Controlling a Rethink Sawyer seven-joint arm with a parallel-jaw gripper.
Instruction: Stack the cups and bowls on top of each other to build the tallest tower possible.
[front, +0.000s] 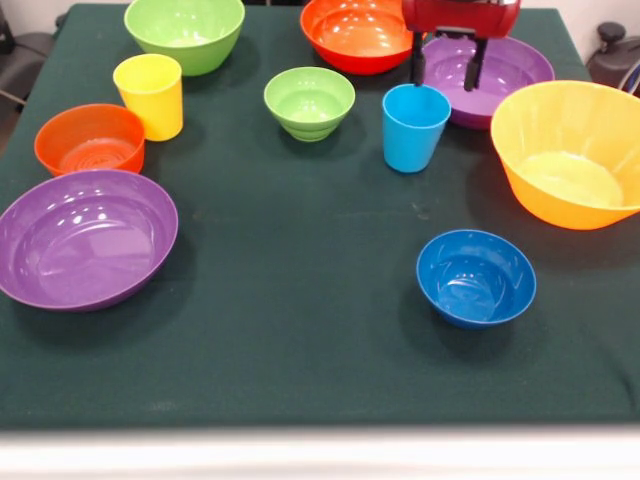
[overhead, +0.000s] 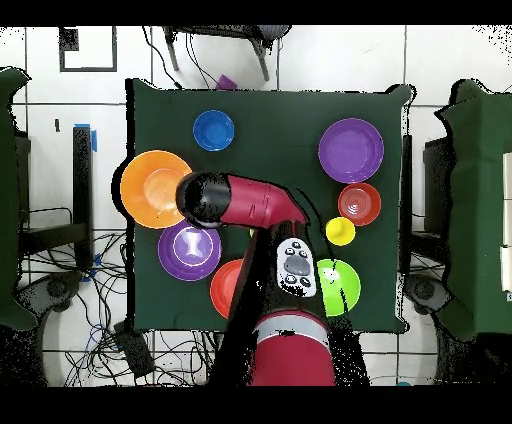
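Note:
My gripper (front: 447, 68) hangs open with nothing between its fingers, over the cloth in front of a purple bowl (front: 505, 62) and beside the light blue cup (front: 414, 127). The yellow cup (front: 150, 95) stands at the left. Upright and apart on the cloth are the big orange bowl (front: 570, 150), dark blue bowl (front: 476, 277), small green bowl (front: 309, 102), large purple bowl (front: 85, 238), small red-orange bowl (front: 90, 140), big green bowl (front: 185, 30) and a red-orange bowl (front: 355, 35). No tower shows. In the overhead view the arm (overhead: 245, 200) hides the gripper.
The dark green cloth (front: 300, 330) covers the table to its front edge. Overhead, the orange bowl (overhead: 150, 188) and blue bowl (overhead: 213, 130) lie near the table's left side, with chairs and cables on the floor around.

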